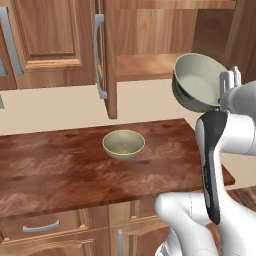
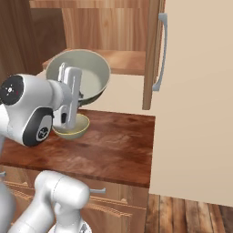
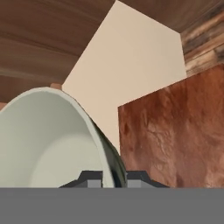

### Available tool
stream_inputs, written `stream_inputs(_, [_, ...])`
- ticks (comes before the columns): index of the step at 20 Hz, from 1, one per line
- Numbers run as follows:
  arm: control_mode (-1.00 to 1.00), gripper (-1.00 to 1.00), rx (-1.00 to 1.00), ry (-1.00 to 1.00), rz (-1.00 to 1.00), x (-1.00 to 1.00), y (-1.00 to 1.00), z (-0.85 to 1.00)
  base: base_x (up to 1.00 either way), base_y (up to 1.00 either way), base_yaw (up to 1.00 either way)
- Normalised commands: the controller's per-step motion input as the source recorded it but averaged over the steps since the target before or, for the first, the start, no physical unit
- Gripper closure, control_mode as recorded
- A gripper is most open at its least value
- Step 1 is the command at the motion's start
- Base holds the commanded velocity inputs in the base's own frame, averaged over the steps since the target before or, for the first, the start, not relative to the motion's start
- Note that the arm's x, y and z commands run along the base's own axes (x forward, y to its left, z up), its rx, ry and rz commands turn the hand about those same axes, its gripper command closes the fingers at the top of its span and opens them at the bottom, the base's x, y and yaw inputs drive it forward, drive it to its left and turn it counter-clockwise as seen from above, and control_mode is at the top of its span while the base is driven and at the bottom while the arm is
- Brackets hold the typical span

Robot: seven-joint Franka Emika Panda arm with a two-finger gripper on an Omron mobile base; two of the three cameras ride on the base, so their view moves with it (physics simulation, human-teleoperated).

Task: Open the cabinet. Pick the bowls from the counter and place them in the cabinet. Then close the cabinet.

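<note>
A grey-green bowl [image 1: 196,81] hangs in the air before the open cabinet [image 1: 150,60], tipped on edge, its pale inside facing sideways. The gripper [image 3: 114,179] pinches the bowl's rim between its fingers. A beige-olive bowl [image 1: 123,144] sits upright on the reddish-brown counter [image 1: 60,170]. No writing is visible.

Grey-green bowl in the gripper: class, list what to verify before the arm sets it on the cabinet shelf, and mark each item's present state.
1. Gripper pinches the grey-green bowl by its rim: ok.
2. Bowl lifted off the counter: ok.
3. Cabinet doors open: ok.
4. Shelf has bare room: ok.
5. Bowl level: not ok, tilted steeply.
6. Beige bowl stowed: not ok, it sits on the counter.
</note>
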Motion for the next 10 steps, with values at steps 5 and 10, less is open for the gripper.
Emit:
stream_inputs(5, [-1.00,1.00,-0.01,-0.01,0.00,0.15,-0.14,0.00,0.00,0.00,0.00])
stream_inputs(10, [-1.00,1.00,-0.08,-0.02,0.00,0.12,-0.01,0.00,0.00,0.00,0.00])
